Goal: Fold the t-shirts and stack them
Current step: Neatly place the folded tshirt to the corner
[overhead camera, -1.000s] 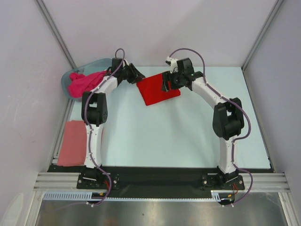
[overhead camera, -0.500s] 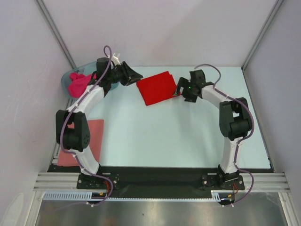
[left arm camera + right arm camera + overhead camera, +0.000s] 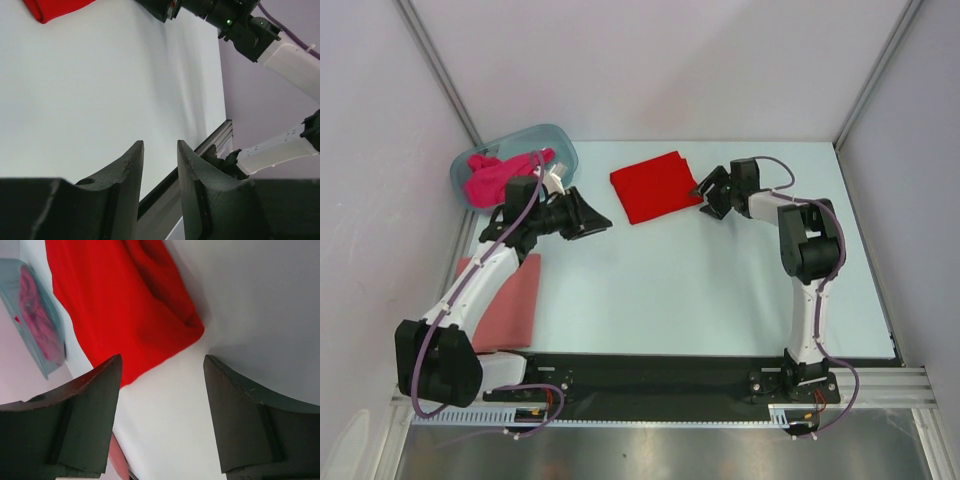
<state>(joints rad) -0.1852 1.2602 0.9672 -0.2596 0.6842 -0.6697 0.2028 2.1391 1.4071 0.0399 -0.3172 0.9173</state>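
The right claw (image 3: 704,197) is released, its fingers (image 3: 75,415) spread wide and empty, tips just beside the 3 o'clock edge of the folded red t-shirt (image 3: 655,186); whether they touch it I cannot tell. The left claw (image 3: 588,217) holds nothing, its fingers (image 3: 127,175) parted by only a narrow gap above the bare table (image 3: 700,290), well apart from the red shirt at its 2 o'clock. At its 10 o'clock the magenta t-shirt (image 3: 488,180) lies bunched in the plastic tub (image 3: 560,140). At its 7 o'clock the salmon t-shirt (image 3: 515,300) lies flat, partly under the left arm.
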